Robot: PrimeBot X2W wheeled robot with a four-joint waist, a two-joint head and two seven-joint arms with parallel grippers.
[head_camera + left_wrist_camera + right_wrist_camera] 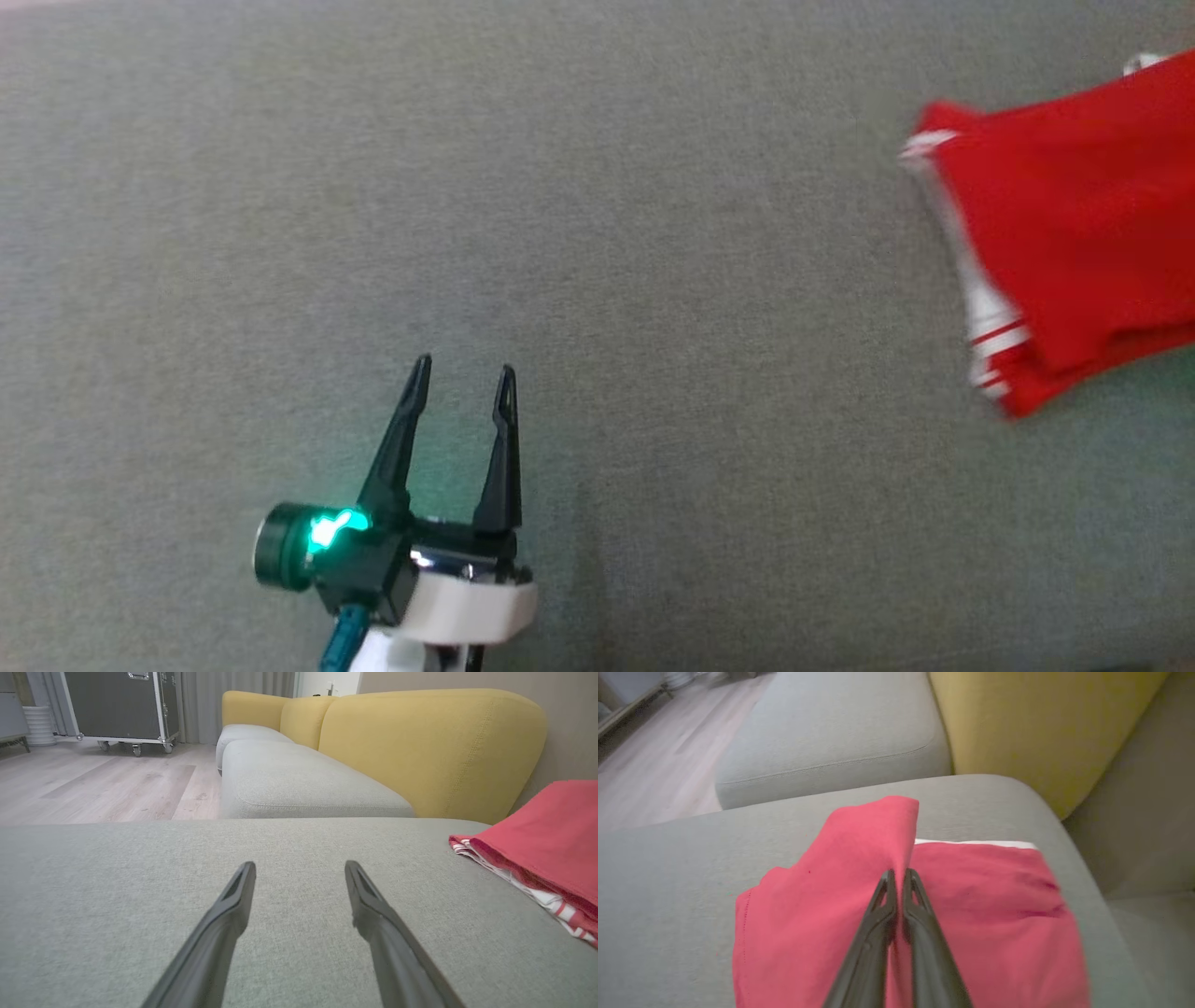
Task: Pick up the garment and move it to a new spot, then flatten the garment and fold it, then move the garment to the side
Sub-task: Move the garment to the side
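One red garment (1074, 233) lies diagonally, pinched by the right claw (899, 872); left claw (466, 366) spread, empty.

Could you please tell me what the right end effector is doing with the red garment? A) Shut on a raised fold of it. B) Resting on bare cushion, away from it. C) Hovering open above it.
A: in the right wrist view the right end effector has its fingers pressed together on a pinched ridge of the red garment.

garment (1074, 233) cut by right edge, its outline blurred
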